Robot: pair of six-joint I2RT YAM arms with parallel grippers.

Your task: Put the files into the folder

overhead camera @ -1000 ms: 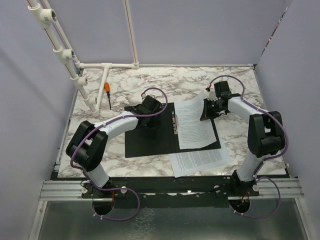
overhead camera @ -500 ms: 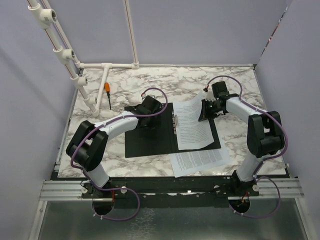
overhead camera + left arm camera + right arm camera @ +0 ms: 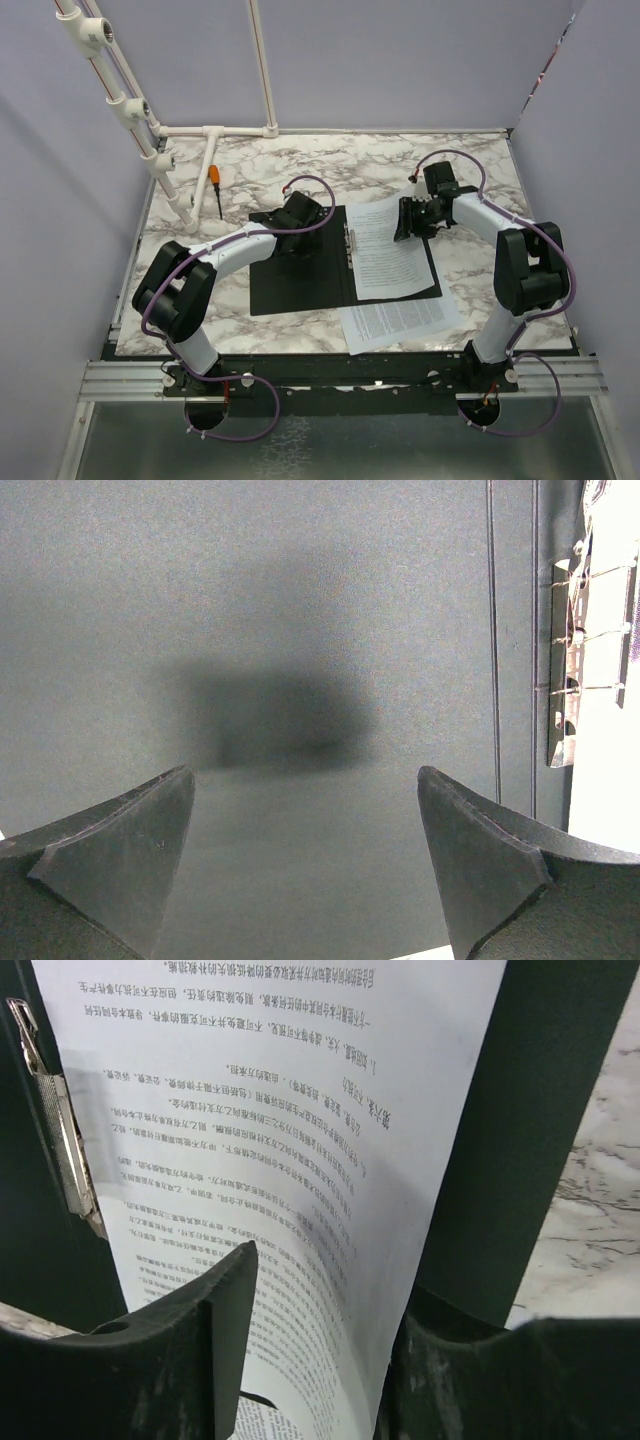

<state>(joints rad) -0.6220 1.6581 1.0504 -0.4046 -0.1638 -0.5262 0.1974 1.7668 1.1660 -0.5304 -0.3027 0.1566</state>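
Observation:
The folder (image 3: 300, 280) lies open on the marble table, black inside up, with its metal spine clip (image 3: 348, 245) in the middle. One of the files (image 3: 385, 255), a white printed sheet, rests on the folder's right half. Another sheet (image 3: 400, 320) lies on the table in front of it. My right gripper (image 3: 405, 222) is at the first sheet's far right edge. In the right wrist view that gripper (image 3: 330, 1275) is open, and the sheet (image 3: 280, 1090) curls up loosely between its jaws at the edge away from the clip (image 3: 55, 1140). My left gripper (image 3: 305, 810) stands open over the bare left flap (image 3: 300, 630).
An orange-handled screwdriver (image 3: 214, 185) lies at the back left of the table. A white pipe frame (image 3: 215, 131) runs along the back edge and up the left side. Purple walls close in the table on three sides.
My right gripper has gone from shut on the sheet's far right edge to open. The raised edge has sunk lower toward the folder. The left arm has not moved.

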